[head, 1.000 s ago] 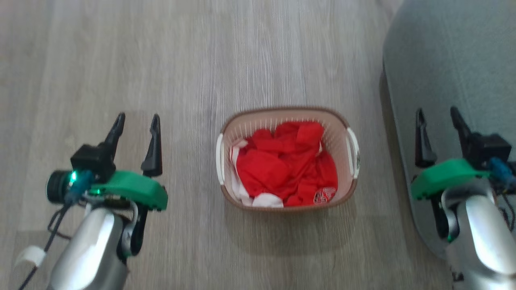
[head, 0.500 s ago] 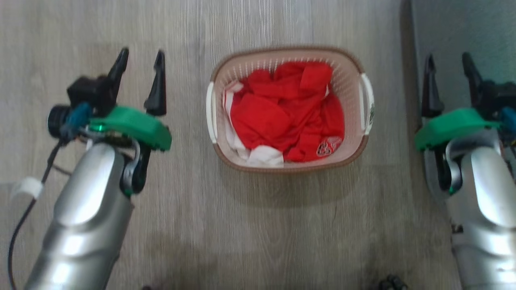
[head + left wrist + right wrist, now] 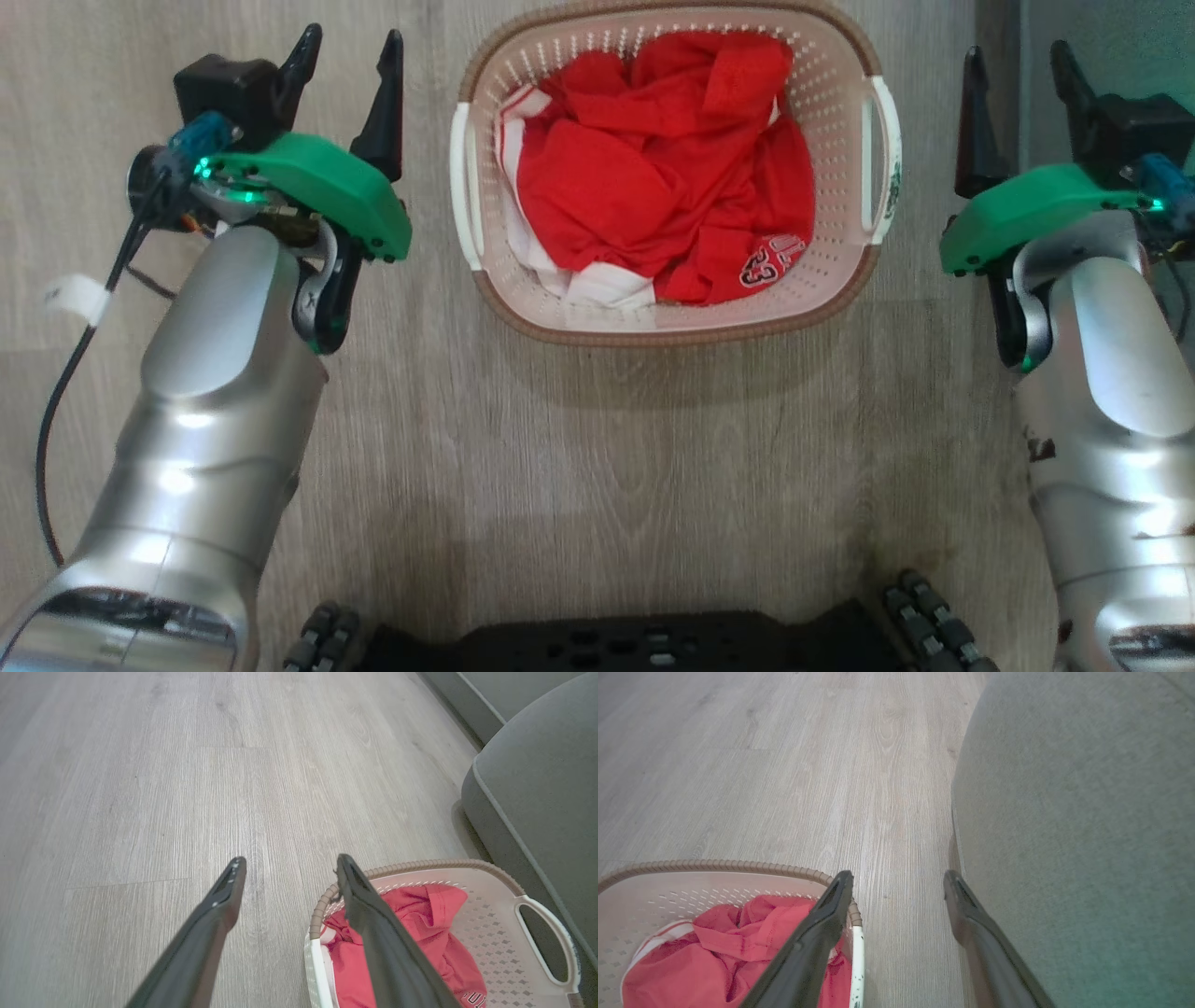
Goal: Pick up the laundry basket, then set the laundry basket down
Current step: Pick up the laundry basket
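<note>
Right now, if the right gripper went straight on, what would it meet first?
Likely only floor: the right gripper aims between the laundry basket and the grey upholstered seat; depth unclear.

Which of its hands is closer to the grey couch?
Right: the right gripper hangs at the edge of the grey couch; the left gripper is beyond the laundry basket.

The laundry basket [image 3: 833, 117] is showing cream walls dotted with rows of small holes, a brown woven-look rim [image 3: 672, 337] and white handles [image 3: 464, 196] at 3 and 9 o'clock. The clothing [image 3: 644, 177] inside is glowing red, with white stripes at 8 o'clock and a black-and-white number print at 5 o'clock. The floor [image 3: 597, 448] is running in pale grey wood grain. The left gripper [image 3: 350, 42] and right gripper [image 3: 1016, 54] are wearing black fingers over green housings.
</note>
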`<state>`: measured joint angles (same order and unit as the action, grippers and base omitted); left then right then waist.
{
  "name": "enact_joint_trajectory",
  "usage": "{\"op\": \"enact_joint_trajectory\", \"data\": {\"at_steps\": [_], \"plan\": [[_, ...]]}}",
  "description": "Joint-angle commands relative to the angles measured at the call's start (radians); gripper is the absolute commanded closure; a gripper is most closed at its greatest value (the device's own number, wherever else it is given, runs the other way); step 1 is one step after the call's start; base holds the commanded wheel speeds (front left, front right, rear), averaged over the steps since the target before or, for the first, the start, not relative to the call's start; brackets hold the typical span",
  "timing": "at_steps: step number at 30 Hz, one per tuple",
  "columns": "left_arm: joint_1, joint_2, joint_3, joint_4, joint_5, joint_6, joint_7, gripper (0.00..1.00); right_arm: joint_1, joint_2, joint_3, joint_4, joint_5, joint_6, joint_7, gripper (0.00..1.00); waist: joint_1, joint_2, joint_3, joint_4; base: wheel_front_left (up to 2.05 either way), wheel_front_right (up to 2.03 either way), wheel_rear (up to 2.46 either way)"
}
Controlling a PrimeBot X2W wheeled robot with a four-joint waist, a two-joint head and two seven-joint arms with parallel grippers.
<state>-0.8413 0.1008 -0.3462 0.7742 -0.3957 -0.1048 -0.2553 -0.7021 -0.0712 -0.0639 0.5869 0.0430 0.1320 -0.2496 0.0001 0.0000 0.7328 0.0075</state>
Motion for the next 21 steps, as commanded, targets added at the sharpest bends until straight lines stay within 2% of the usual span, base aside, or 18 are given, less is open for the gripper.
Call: {"op": "enact_joint_trajectory", "data": {"at_steps": [1,8,21], "plan": [[-0.024,0.018,0.020,0.017,0.007,-0.009,-0.006,0.00,-0.005,0.015,0.020,0.006,-0.010,-0.001,-0.012,0.00,-0.0001,0.0000,0.028,-0.007,0.00,0.00,0.00],[-0.083,0.004,-0.009,0.142,-0.001,-0.024,-0.006,0.00,-0.052,0.019,0.028,0.096,-0.019,-0.001,-0.012,0.00,-0.0001,0.0000,0.083,-0.016,0.00,0.00,0.00],[-0.114,-0.006,-0.151,0.217,-0.094,-0.026,-0.006,0.00,-0.097,0.021,0.065,0.179,0.004,-0.001,-0.012,0.00,-0.0001,0.0000,0.159,-0.019,0.00,0.00,0.00]]}}
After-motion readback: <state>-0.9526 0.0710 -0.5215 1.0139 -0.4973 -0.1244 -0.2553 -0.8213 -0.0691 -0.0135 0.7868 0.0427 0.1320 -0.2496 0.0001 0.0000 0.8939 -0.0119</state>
